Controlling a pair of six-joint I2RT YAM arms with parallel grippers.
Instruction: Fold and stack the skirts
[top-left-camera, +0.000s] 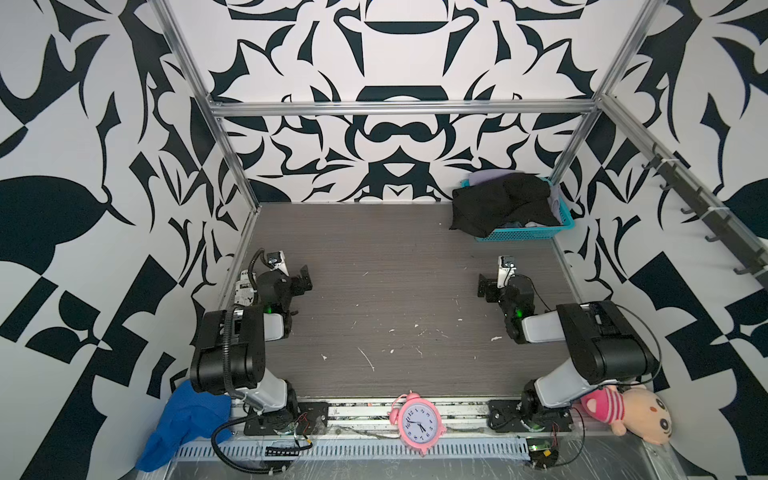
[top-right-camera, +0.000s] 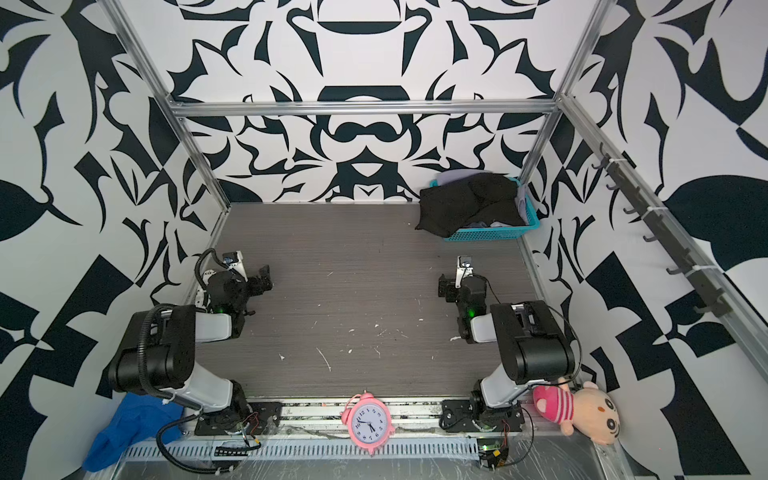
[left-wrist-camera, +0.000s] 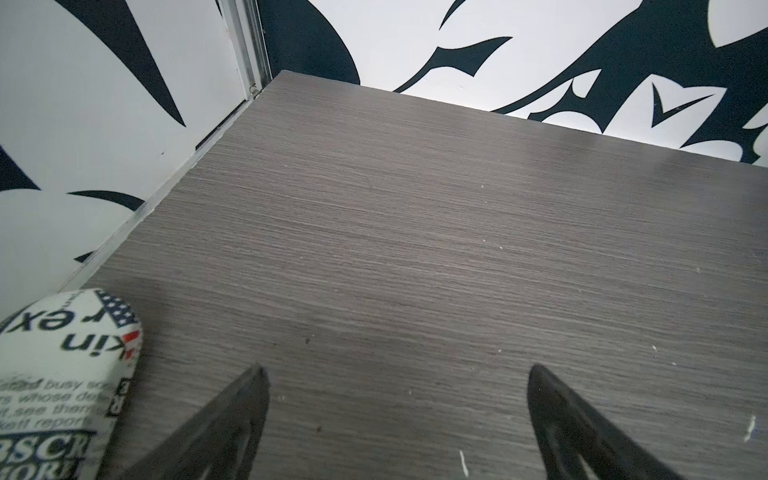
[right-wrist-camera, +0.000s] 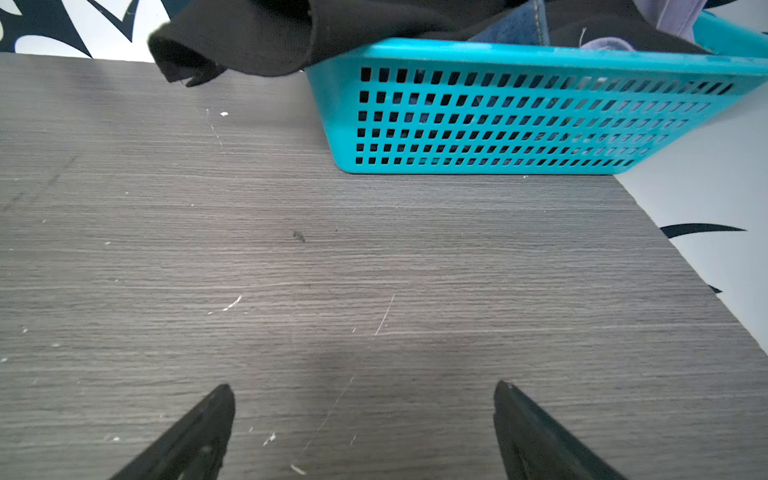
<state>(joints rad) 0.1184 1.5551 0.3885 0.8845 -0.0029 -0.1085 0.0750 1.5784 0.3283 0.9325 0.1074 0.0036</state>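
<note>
Left gripper (left-wrist-camera: 397, 370), right gripper (right-wrist-camera: 363, 384): jaws wide, nothing held, above table (top-left-camera: 374, 270). Basket (top-left-camera: 523, 235), far right corner, holds crumpled skirts: black skirt (top-left-camera: 498, 203), largest, topmost, spilling over rim; lavender skirt (top-left-camera: 488, 176), behind; denim skirt (right-wrist-camera: 515, 27), sliver, pale stitching.

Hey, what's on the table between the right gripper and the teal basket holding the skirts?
Nothing: the right wrist view shows only bare scuffed tabletop between the right gripper and the teal basket.

Even, bright light; soft shadows, slight blur, edges bowed in both top views.
</note>
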